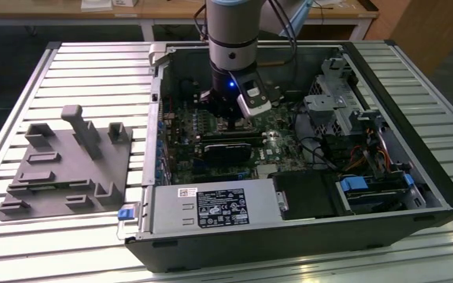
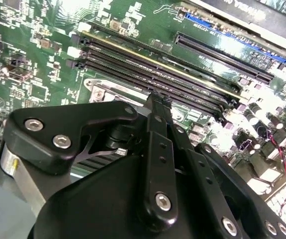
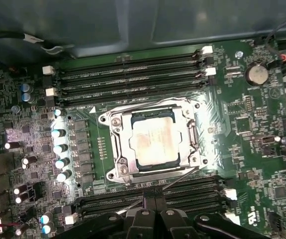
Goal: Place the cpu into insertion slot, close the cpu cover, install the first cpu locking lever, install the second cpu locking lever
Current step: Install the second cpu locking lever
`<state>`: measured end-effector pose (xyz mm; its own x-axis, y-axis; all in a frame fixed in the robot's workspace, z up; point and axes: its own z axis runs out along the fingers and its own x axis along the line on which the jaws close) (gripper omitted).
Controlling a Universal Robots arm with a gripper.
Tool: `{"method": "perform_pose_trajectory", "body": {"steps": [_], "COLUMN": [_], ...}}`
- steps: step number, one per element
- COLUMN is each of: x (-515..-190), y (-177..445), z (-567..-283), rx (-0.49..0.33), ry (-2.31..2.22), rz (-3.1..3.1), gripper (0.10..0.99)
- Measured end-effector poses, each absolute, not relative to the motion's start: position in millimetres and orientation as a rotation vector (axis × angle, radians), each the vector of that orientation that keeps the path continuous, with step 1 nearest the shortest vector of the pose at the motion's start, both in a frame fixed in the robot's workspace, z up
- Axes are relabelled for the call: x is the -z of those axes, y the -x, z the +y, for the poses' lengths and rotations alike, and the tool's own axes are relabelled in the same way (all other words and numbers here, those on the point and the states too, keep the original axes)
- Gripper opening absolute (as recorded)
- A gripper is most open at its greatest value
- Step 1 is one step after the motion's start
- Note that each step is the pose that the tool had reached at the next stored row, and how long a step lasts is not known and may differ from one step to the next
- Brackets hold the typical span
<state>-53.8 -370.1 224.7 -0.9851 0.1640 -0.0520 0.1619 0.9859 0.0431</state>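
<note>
In the first wrist view the end effector (image 3: 150,211) sits closest to the camera, its black fingertips (image 3: 143,205) drawn together with no gap between them and nothing pinched there, poised over the memory slots (image 3: 182,191) that run alongside the socket. A thin wire locking lever (image 3: 180,178) angles out from the socket's corner toward those fingertips, lying loose rather than tucked flat against the frame; whether the tips touch it cannot be told. Just beyond lies the insertion slot (image 3: 117,152), its silver rim bolted to the green motherboard (image 3: 247,149). The cpu (image 3: 152,142) rests inside the slot, its pale metal face showing through the square cut-out of the cpu cover (image 3: 188,135), which lies down flat over it. Past the socket another bank of long dark memory slots (image 3: 133,79) runs across the board. In the second wrist view the end effector (image 2: 157,102) shows as black linkages and bolts, its closed tip down near the board beside the memory slots (image 2: 172,74). In the exterior view, the end effector (image 1: 228,122) reaches down into the open computer case (image 1: 439,194), which lies on its side on the slatted metal table (image 1: 77,65), and a grey fixture plate (image 1: 61,171) sits on the table well apart on the exterior view's left.
</note>
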Motion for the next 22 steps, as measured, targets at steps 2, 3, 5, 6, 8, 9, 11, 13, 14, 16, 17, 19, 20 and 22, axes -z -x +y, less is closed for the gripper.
{"method": "perform_pose_trajectory", "body": {"steps": [2,3,5,6,8,9,11,13,14,16,17,19,20,22], "x": [-224,-224,-224,-224,-223,-223,-222,-222,-221,-220,-220,-219,-219,-218], "y": [54,54,54,54,54,55,56,57,58,58,59,59,60,61], "z": [-370,-370,-370,-370,-370,-371,-372,-374,-375,-377,-377,-379,-380,-382], "rx": [-0.059,-0.059,-0.059,-0.059,-0.060,-0.065,-0.084,-0.101,-0.111,-0.130,-0.141,-0.166,-0.177,-0.200], "ry": [-0.253,-0.253,-0.253,-0.253,-0.253,-0.252,-0.250,-0.247,-0.246,-0.242,-0.241,-0.237,-0.236,-0.235], "rz": [3.079,3.080,3.080,3.080,3.080,3.080,3.080,3.080,3.080,3.080,3.081,3.081,3.081,3.080], "gripper": [0.106,0.106,0.106,0.106,0.106,0.106,0.106,0.106,0.106,0.106,0.106,0.106,0.106,0.106]}}
